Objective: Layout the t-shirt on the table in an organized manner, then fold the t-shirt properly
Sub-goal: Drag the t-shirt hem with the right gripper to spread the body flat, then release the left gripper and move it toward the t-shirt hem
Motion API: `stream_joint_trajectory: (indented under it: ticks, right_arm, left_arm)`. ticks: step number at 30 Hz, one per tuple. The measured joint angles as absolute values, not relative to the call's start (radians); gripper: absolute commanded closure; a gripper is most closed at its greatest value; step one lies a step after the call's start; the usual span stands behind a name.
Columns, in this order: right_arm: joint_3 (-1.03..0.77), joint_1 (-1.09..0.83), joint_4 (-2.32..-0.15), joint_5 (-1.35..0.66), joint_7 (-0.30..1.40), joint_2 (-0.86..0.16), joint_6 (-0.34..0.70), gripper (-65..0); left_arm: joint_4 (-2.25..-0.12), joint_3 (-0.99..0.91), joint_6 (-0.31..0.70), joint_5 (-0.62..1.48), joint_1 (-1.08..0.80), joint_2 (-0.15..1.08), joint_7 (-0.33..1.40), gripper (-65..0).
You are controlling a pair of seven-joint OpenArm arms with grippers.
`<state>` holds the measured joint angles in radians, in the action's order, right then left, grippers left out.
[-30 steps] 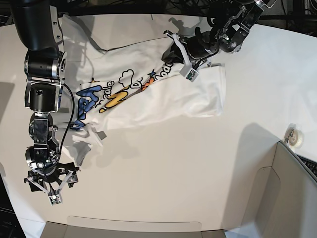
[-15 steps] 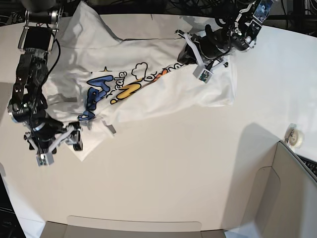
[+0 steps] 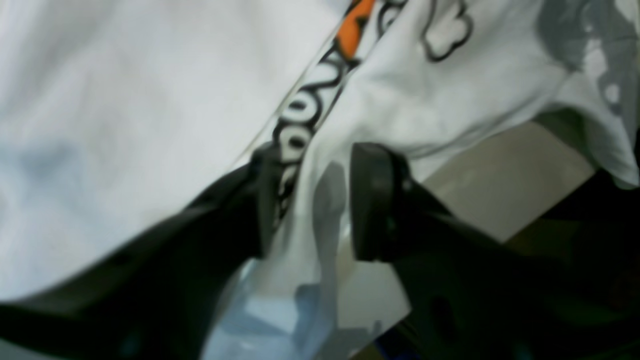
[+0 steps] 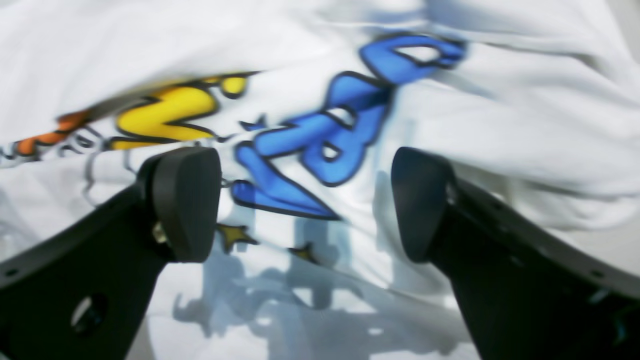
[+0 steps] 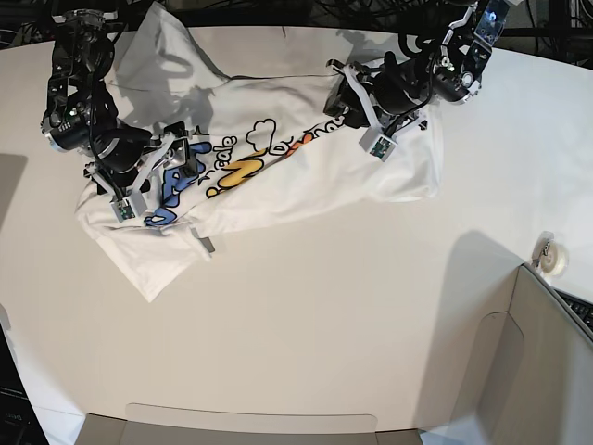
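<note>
The white t-shirt (image 5: 278, 190) lies crumpled across the far half of the white table (image 5: 324, 324), print up, with its small dark hem tag (image 5: 206, 244) at the near edge. My left gripper (image 5: 345, 100) is at the shirt's far right part. In the left wrist view (image 3: 312, 205) it is partly open around a raised fold of the t-shirt (image 3: 125, 100) next to black-outlined letters. My right gripper (image 5: 153, 176) hovers over the blue letters at the shirt's left. In the right wrist view (image 4: 302, 205) it is open, with the blue print (image 4: 330, 140) between its jaws.
A grey-beige box panel (image 5: 547, 352) stands at the near right corner. A small white roll (image 5: 554, 256) sits beside it. A flat beige panel (image 5: 250, 422) lies along the near edge. Dark cables run behind the table's far edge.
My right arm swung from the near left of the table up onto the shirt's blue print. My left gripper dragged the shirt to the right, spreading it wider.
</note>
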<state>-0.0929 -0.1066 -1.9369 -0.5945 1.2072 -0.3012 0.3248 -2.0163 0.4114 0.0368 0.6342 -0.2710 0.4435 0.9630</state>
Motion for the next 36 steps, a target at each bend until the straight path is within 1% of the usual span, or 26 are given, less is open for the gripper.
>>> stream_joint_trajectory:
  ticks: [1,5,9,12,16,19,21,23,25,27,30,34,36]
  right_arm:
    - [-0.091,-0.117,-1.937,-0.599,1.209,-0.307,0.325,-52.4]
    - [-0.092,-0.152,-1.937,-0.584,1.211,-0.33,0.325,-52.3]
    - [-0.089,-0.189,-1.929,-0.601,1.214,-0.382,0.325,-52.2]
    - [-0.089,-0.177,-1.844,-0.601,1.205,-0.44,0.327,-52.2]
    - [-0.093,-0.149,-1.728,-0.604,1.185,-0.478,0.331,-52.2]
    - [-0.093,-0.123,-1.69,-0.574,1.17,-0.482,0.333,-52.2]
    - [-0.092,-0.109,-1.681,-0.485,1.166,-0.476,0.332,-52.2]
    - [-0.093,-0.108,-1.682,-0.441,1.159,-0.47,0.329,-52.2]
    - [-0.093,-0.101,-1.689,-0.379,1.163,-0.445,0.329,-52.2]
    - [-0.092,-0.091,-1.687,-0.343,1.162,-0.442,0.329,-52.2]
    - [-0.093,-0.089,-1.681,-0.26,1.097,-0.442,0.329,-52.2]
    - [-0.093,-0.088,-1.663,-0.245,1.066,-0.451,0.329,-52.2]
    - [-0.093,-0.089,-1.66,-0.245,1.054,-0.451,0.329,-52.2]
  left_arm:
    - [-2.033,0.411,0.04,0.635,-0.271,0.444,0.965,-28.5]
    - [-2.054,0.401,0.041,0.635,-0.271,0.443,0.969,-28.6]
    - [-2.052,0.257,0.034,0.628,-0.271,0.432,0.968,-28.6]
    - [-2.051,0.156,0.038,0.623,-0.283,0.429,0.966,-28.6]
    - [-2.05,0.074,0.037,0.623,-0.316,0.426,0.97,-28.6]
    - [-2.032,0.067,0.038,0.627,-0.326,0.428,0.989,-28.6]
    - [-2.03,0.068,0.039,0.628,-0.351,0.444,0.992,-28.6]
    - [-2.028,0.064,0.039,0.627,-0.381,0.459,0.992,-28.6]
    - [-2.014,0.039,0.047,0.632,-0.41,0.463,0.994,-28.6]
    - [-1.998,0.002,0.041,0.63,-0.438,0.464,0.991,-28.6]
    - [-1.994,-0.043,0.041,0.627,-0.472,0.467,0.991,-28.6]
    - [-1.994,-0.039,0.043,0.628,-0.486,0.468,0.991,-28.6]
    - [-1.995,-0.031,0.045,0.577,-0.502,0.469,0.986,-28.7]
